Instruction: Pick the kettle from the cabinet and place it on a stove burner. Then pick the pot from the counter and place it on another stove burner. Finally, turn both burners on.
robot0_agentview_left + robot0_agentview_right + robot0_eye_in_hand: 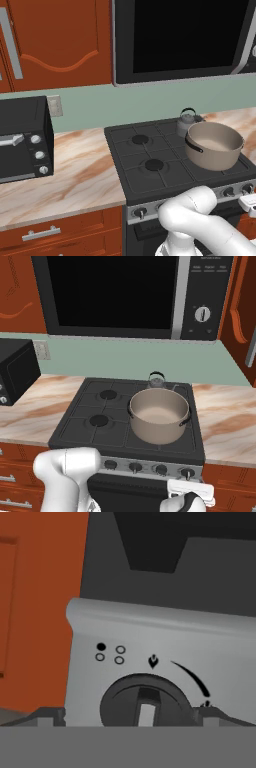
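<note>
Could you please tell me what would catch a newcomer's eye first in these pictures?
The wide grey-beige metal pot sits on the black cooktop's front right burner, with the small grey kettle just behind it. In the hand view, a dark round stove knob on the silver front panel sits between the open end effector's fingertips.

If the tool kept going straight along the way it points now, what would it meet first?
Most likely the dark stove knob on the silver front panel. In the hand view the knob sits centred just ahead, between the open tool's fingertips. How much gap remains is hard to judge.
</note>
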Controlling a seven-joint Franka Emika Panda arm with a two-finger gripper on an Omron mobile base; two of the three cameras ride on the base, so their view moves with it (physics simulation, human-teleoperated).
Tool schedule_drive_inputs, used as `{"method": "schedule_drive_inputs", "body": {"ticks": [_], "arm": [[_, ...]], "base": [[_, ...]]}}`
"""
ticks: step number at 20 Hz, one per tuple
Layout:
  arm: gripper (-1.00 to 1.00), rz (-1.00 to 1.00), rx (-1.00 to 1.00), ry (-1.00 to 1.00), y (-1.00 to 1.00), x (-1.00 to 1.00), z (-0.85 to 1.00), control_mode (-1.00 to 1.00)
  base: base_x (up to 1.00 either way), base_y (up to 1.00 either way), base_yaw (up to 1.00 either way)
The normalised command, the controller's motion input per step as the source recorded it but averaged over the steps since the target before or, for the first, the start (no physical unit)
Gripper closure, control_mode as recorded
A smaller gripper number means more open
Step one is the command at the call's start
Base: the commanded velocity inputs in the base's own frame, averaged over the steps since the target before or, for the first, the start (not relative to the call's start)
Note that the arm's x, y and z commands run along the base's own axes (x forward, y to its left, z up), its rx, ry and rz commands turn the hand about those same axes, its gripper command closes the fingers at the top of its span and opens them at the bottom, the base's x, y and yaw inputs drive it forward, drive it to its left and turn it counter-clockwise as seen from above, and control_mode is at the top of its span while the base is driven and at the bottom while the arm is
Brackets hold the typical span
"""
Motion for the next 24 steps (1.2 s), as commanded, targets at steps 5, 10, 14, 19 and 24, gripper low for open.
{"method": "schedule_drive_inputs", "body": {"ticks": [5, 10, 14, 19, 24], "arm": [[-1.0, 0.02, 0.0, 0.0, 0.0, 0.01, -0.01, -1.0], [-1.0, 0.02, 0.0, 0.0, 0.02, 0.0, 0.0, -1.0], [1.0, 0.01, 0.0, 0.0, 0.12, 0.17, 0.0, -1.0], [1.0, 0.01, 0.0, 0.0, 0.07, 0.13, 0.0, -1.0], [1.0, 0.01, 0.0, 0.0, 0.07, 0.11, 0.0, -1.0]], "base": [[0.0, 0.0, 0.0], [0.0, 0.0, 0.0], [0.0, 0.0, 0.0], [0.0, 0.0, 0.0], [0.0, 0.0, 0.0]]}}
